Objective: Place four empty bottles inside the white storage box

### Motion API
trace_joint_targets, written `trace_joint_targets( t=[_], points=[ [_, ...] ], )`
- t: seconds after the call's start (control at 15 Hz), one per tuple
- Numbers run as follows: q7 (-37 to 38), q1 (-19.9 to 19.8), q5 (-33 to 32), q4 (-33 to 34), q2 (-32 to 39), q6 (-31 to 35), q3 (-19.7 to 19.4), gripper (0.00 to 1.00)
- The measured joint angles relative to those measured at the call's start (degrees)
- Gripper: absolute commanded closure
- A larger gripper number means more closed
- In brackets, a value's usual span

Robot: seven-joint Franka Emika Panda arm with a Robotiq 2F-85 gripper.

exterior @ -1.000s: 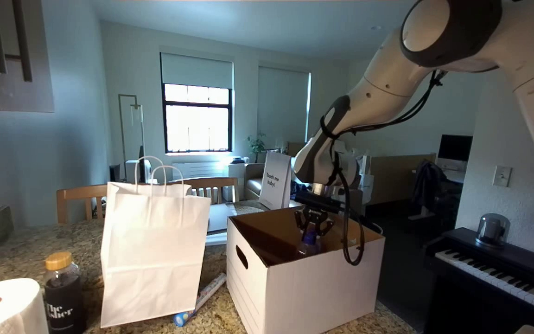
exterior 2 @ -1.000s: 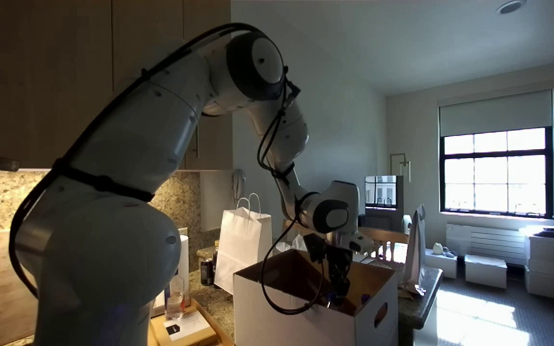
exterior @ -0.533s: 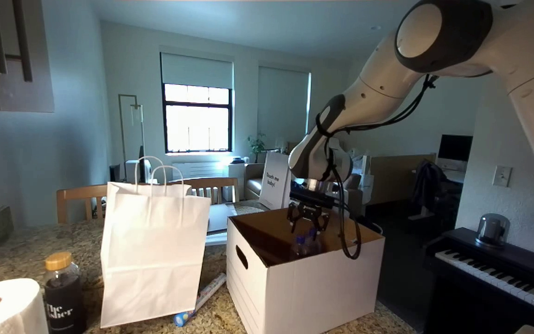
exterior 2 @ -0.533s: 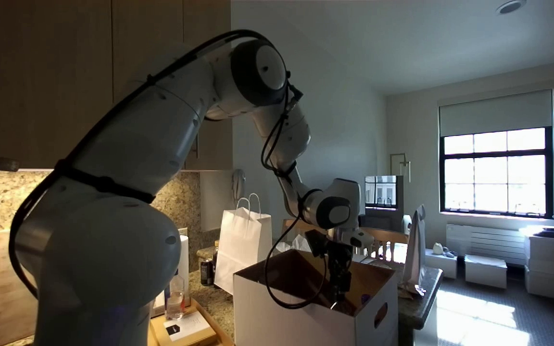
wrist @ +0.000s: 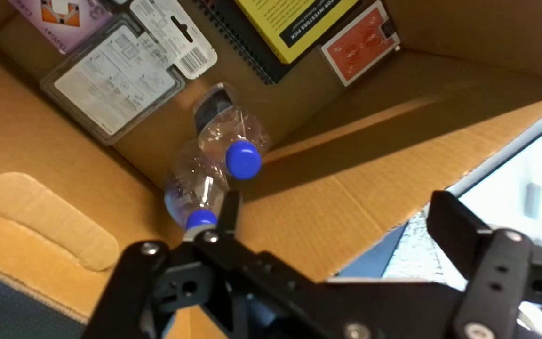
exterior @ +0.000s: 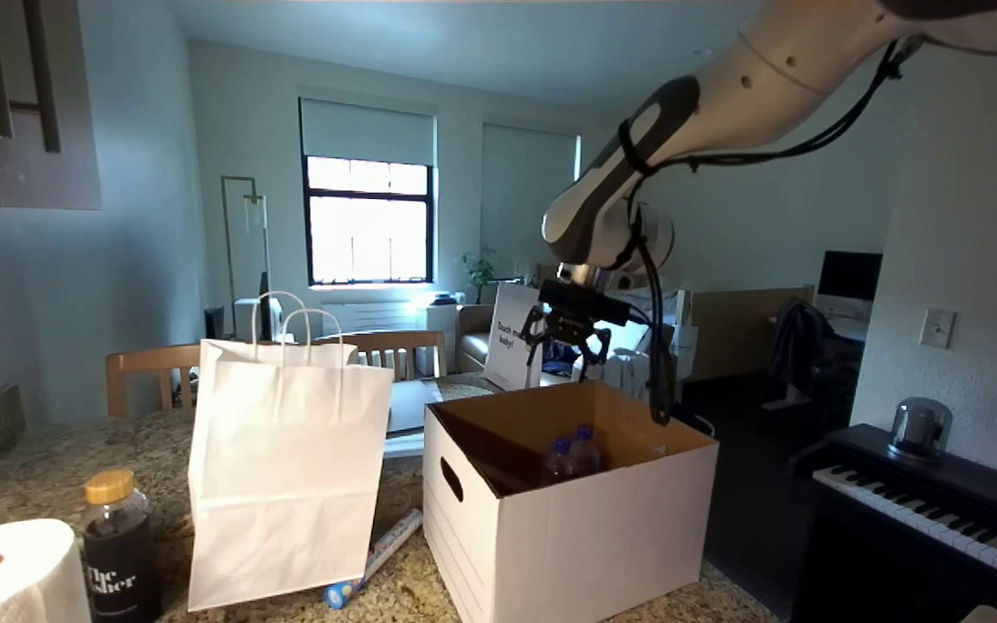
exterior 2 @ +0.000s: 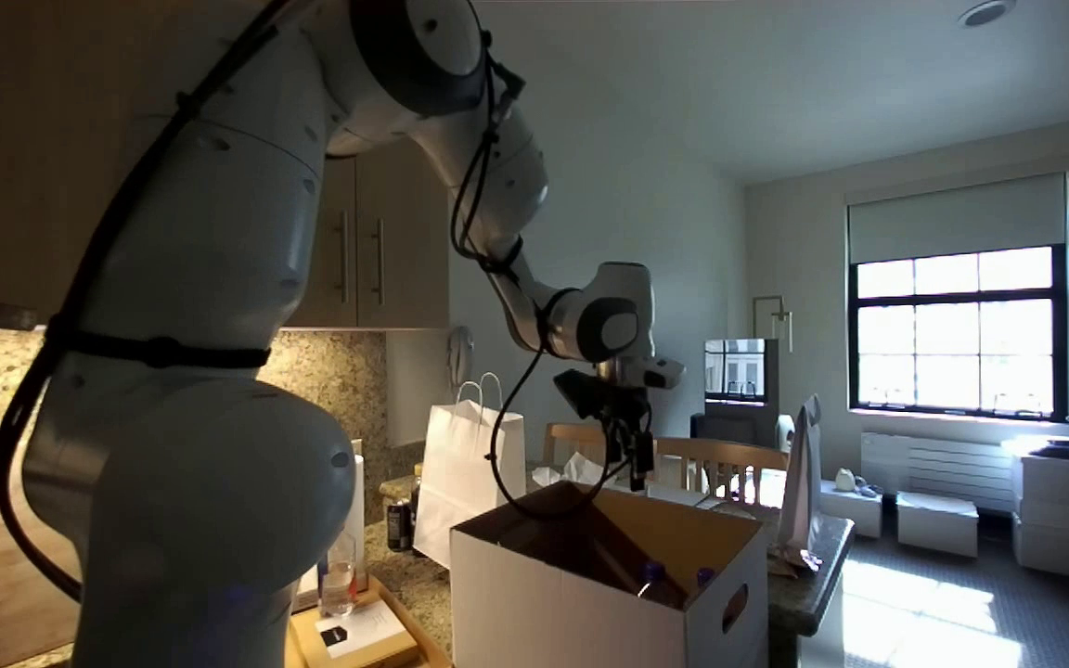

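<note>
Rising with nothing held: two of four apparently in

Over the last second the black two-fingered gripper (wrist: 337, 212) has let go and lifted above the large white rectangular box with a brown cardboard inside (exterior: 598, 558); its jaws now stand wide apart, holding nothing. Inside, a clear blue-capped plastic bottle with a dark band (wrist: 228, 127) stands just beside a plainer clear plastic bottle (wrist: 196, 186), also blue-capped; whether they touch I cannot tell. I judge the task half done, with two more to fetch.

The speckled granite counter (exterior: 57, 467) under the box also carries a white paper bag with handles (exterior: 291, 484), a patterned tube with a blue end (exterior: 386, 549), a dark jar with an orange-tan lid (exterior: 122, 562) and a white paper roll (exterior: 22, 575). Beyond lie a black-framed window (exterior: 369, 234), a wooden chair (exterior: 144, 359) and a black piano (exterior: 905, 517).
</note>
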Motion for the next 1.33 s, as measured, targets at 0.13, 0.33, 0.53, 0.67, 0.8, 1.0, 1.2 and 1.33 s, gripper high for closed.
trace_joint_targets(
  t=[0.13,0.33,0.53,0.67,0.8,1.0,1.2,1.33],
  points=[
    [0.3,1.1,-5.2,-3.5,-6.4,-0.1,0.8,0.0],
    [2.5,1.7,-13.7,-8.0,-15.3,-1.4,4.7,0.0],
    [4.6,2.2,-18.6,-10.8,-22.8,-4.4,11.7,0.0],
    [5.1,3.4,-19.6,-10.9,-26.1,-7.9,17.1,0.0],
    [7.0,5.1,-20.9,-10.0,-27.8,-11.8,23.0,0.0],
    [10.9,8.2,-23.4,-6.9,-27.2,-16.0,31.8,0.0],
    [15.7,10.9,-27.8,-2.4,-23.6,-16.8,39.9,0.0],
    [20.4,10.9,-33.5,1.7,-18.8,-18.1,44.9,0.0]
  ],
)
